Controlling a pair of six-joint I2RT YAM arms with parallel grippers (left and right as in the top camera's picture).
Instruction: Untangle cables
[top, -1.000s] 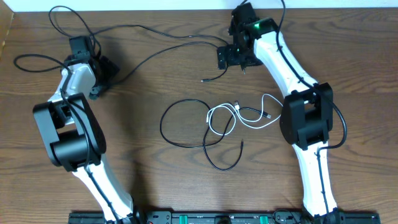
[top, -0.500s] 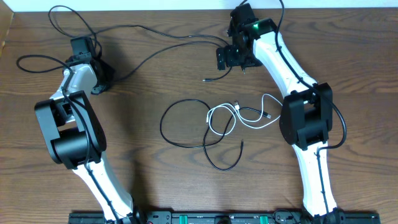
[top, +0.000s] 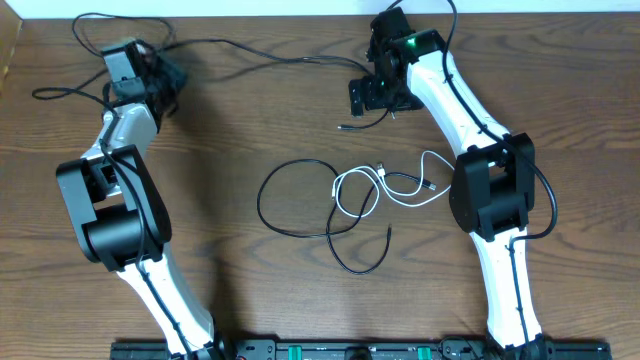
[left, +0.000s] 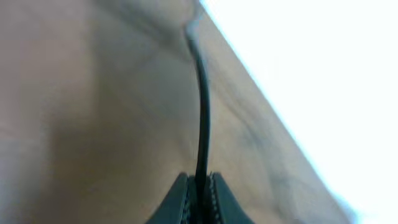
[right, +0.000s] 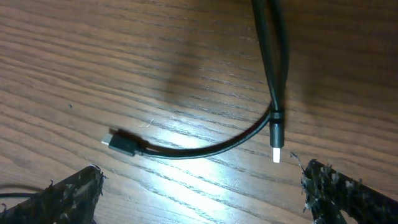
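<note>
One long black cable (top: 250, 45) runs along the far side of the table from my left gripper (top: 165, 72) toward my right gripper (top: 375, 98). The left gripper is shut on this cable (left: 203, 112), which rises straight out of the closed jaw tips (left: 200, 186). The right gripper (right: 202, 171) hovers open over two plug ends, a black one (right: 119, 142) and a silver-tipped one (right: 277, 142), touching neither. In the middle of the table a second black cable (top: 262, 195) lies looped and crossed with the white cable (top: 352, 195).
Loose loops of black cord (top: 60, 92) lie at the far left by the left arm. The table's far edge meets a white wall (top: 250, 8) just behind both grippers. Both arm bases stand at the near edge.
My left gripper has closed on the long black cable and moved toward the far edge, pulling it straighter. The plug end near the right gripper slid slightly right. The right arm stayed still.
</note>
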